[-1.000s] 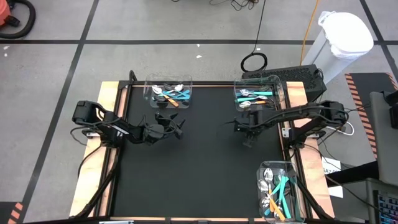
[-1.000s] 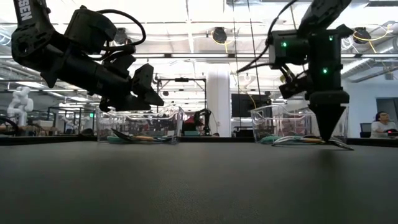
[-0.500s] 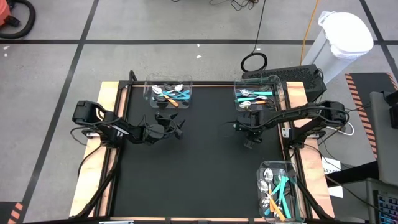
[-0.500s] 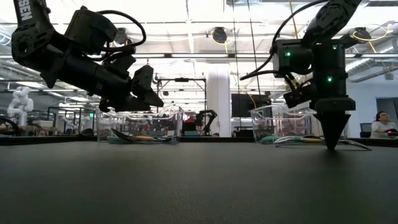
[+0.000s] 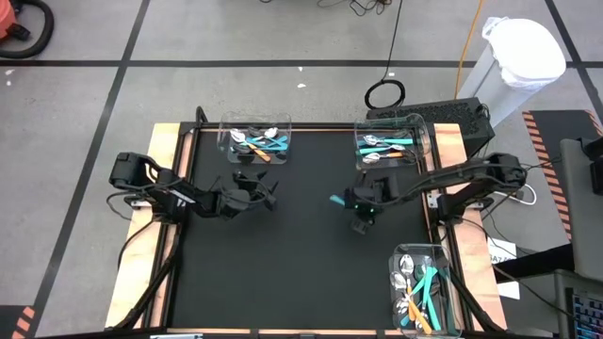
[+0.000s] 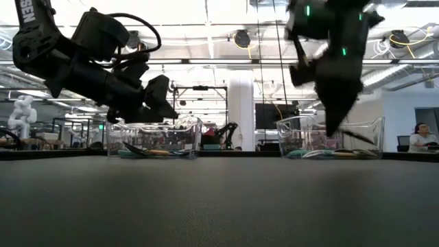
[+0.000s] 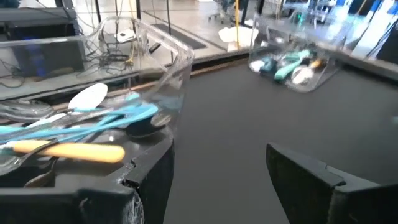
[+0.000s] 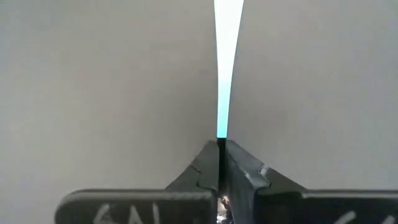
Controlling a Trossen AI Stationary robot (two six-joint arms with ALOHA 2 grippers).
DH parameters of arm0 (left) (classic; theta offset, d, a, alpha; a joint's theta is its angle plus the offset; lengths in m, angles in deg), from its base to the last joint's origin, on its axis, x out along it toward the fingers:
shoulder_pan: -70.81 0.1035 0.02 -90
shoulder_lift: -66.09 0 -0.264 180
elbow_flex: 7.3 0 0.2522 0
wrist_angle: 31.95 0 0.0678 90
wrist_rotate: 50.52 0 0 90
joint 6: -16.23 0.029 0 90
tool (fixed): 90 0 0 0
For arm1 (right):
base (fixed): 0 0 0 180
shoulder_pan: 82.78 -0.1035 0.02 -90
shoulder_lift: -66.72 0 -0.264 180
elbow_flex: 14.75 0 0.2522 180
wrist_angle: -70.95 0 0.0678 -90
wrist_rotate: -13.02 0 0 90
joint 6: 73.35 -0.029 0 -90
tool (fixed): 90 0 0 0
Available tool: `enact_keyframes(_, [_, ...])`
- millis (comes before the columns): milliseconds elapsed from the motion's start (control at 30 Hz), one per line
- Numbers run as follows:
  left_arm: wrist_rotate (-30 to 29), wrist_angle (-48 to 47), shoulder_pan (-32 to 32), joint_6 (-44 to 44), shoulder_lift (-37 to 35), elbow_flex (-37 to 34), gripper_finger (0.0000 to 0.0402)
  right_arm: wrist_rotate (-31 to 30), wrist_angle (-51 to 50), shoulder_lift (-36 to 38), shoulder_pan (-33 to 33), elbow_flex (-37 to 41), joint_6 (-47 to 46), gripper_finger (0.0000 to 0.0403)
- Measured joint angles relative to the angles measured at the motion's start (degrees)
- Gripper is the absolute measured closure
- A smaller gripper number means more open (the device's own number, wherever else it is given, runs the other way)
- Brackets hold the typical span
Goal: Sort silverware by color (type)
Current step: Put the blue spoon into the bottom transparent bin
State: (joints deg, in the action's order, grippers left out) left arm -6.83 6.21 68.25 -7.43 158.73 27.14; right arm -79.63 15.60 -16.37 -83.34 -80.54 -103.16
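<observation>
Bright ceiling lights glare in the low view, where the right gripper (image 6: 334,127) is motion-blurred.

Left arm: reaches in from the left edge of the bench toward the middle, held above the surface, sloping downward.
Left end effector (image 5: 267,195): at the left-centre part of the bench, its two dark fingers (image 7: 149,180) spread wide apart with nothing between them.
Right arm: stretches from the right edge toward the centre, raised clear of the surface.
Right end effector (image 5: 350,201): near the bench centre, tips (image 8: 219,163) pressed together, pinching the end of a thin teal handle (image 8: 227,68).
</observation>
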Motion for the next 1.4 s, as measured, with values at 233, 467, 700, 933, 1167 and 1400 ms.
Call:
enact_keyframes(233, [-2.2, -6.0, -2.0, -4.3, 0.0, -0.1, 0.0148, -0.1, -1.6, 0.0, -10.8, -9.0, -5.9, 0.0397])
enact_keyframes(467, [-5.0, -6.0, -4.4, -4.5, 0.0, -0.1, 0.0148, -0.2, -2.0, 0.0, -21.4, -14.8, -16.3, 0.0397])
enact_keyframes(700, [-8.2, -7.4, -7.2, -4.6, 0.0, -0.1, 0.0148, -0.2, -2.6, 0.0, -30.5, -18.5, -24.2, 0.0397])
enact_keyframes(933, [-9.1, -8.1, -9.0, -7.3, 0.0, -0.1, 0.0148, -7.9, -7.3, 0.0, -38.2, -21.2, -33.0, 0.0397])
enact_keyframes(1167, [-8.6, -8.1, -12.1, -7.6, 0.0, -0.1, 0.0148, -8.4, -16.1, 0.2, -46.5, -24.8, -44.3, 0.0397])
enact_keyframes(1400, [-9.3, -8.0, -14.5, -9.0, 0.0, -0.1, 0.0148, -14.2, -30.1, 0.2, -54.8, -31.3, -58.9, 0.0397])
